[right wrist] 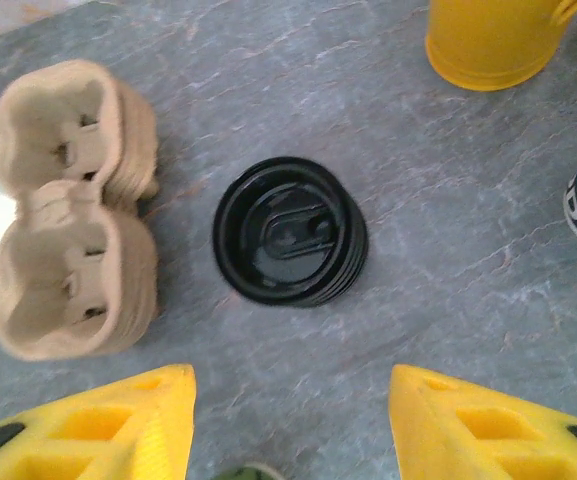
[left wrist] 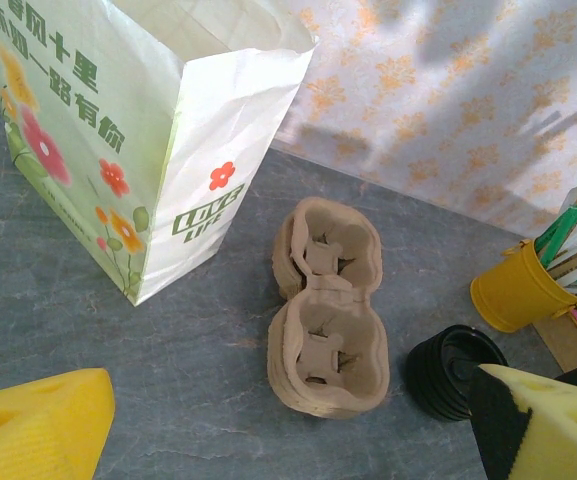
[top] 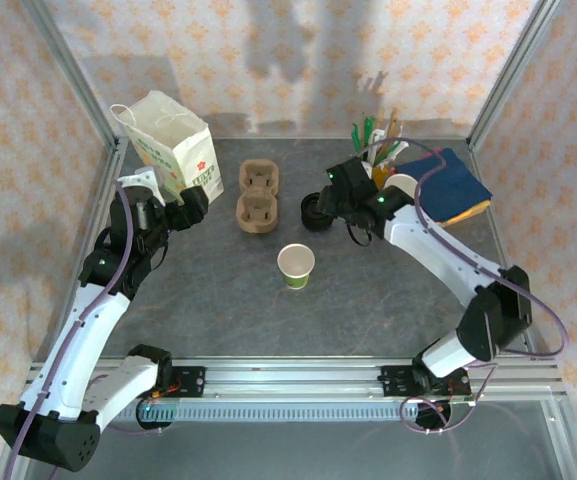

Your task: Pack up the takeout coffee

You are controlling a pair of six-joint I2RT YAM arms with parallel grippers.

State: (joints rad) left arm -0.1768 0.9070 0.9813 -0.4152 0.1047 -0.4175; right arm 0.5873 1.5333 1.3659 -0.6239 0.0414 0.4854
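Observation:
The takeout coffee is a small pale paper cup (top: 296, 265) with a green band, standing open-topped in the middle of the table. A stack of black lids (top: 315, 211) sits behind it. In the right wrist view the lids (right wrist: 290, 232) lie just ahead of my right gripper (right wrist: 290, 388), which is open with bare table between its yellow fingers; the cup's rim (right wrist: 248, 472) peeks in at the bottom edge. From above, the right gripper (top: 340, 205) hovers beside the lids. My left gripper (top: 188, 207) is open near the paper bag (top: 173, 145), holding nothing.
A stack of brown pulp cup carriers (top: 258, 197) lies between bag and lids. A yellow cup of sticks and straws (top: 381, 160), white cups (top: 403, 187) and a blue pad (top: 453, 185) crowd the back right. Frame posts and patterned walls enclose the table.

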